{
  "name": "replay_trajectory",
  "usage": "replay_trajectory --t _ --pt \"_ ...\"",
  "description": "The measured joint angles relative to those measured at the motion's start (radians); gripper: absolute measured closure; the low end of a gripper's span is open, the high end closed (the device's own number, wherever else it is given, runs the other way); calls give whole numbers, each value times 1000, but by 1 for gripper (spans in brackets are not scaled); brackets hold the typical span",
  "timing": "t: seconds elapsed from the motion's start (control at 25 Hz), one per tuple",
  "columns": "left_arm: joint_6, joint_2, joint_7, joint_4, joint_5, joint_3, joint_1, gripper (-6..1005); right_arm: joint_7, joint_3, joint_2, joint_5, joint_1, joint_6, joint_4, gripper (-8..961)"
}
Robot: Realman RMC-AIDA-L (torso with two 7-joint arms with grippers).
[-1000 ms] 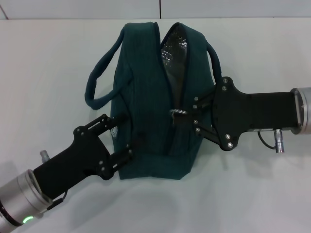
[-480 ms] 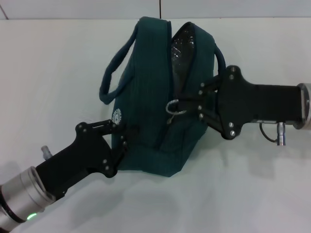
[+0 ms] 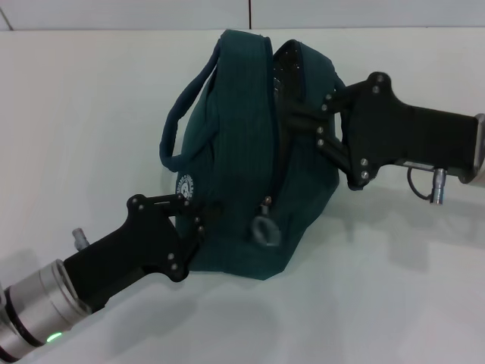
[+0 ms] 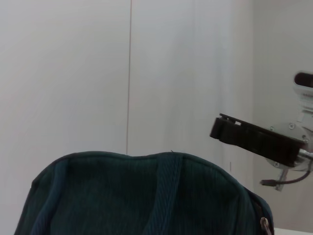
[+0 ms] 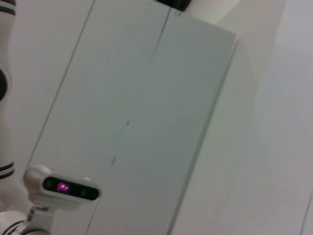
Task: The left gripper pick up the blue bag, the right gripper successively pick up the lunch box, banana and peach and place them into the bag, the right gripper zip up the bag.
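Left hand [image 3: 198, 221] pinches the blue bag's [image 3: 242, 152] lower side, steadying it on the tabletop [image 3: 91, 106] while right hand [image 3: 303, 125], grip state hidden, sits at the zipper opening, clear of the zipper pull.

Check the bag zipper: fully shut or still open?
Partly open. The blue bag still gapes at its far end beside the right gripper, silver lining showing; the zipper pull hangs near the near end.

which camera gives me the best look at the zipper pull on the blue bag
The head view: the zipper pull hangs in plain sight against the blue bag, near its lower end. The left wrist view catches only a sliver at the frame's edge; the right wrist view shows none of it.
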Motion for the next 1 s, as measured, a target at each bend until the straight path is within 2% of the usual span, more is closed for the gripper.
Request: replay_trajectory --t 0.2,0.36,0.48,0.64,0.84,1.0 --pt "-1 1 0 -1 0 1 -3 933 17 3 -8 3 -3 -25 -2 901" --pt "5 1 1 4 0 5 -5 934 106 6 -21 -16 -16 -34 -38 900" --pt "16 -1 1 8 0 7 -11 934 198 7 -49 -46 -17 -66 -58 900" --pt "24 -1 20 8 0 26 -27 934 283 12 -92 -62 -29 -172 -60 900" --pt "36 0 42 8 1 42 -44 934 401 19 -131 -166 -57 -252 -84 899" --pt "38 2 43 8 0 43 -47 935 490 23 -148 -259 -63 -273 -85 707"
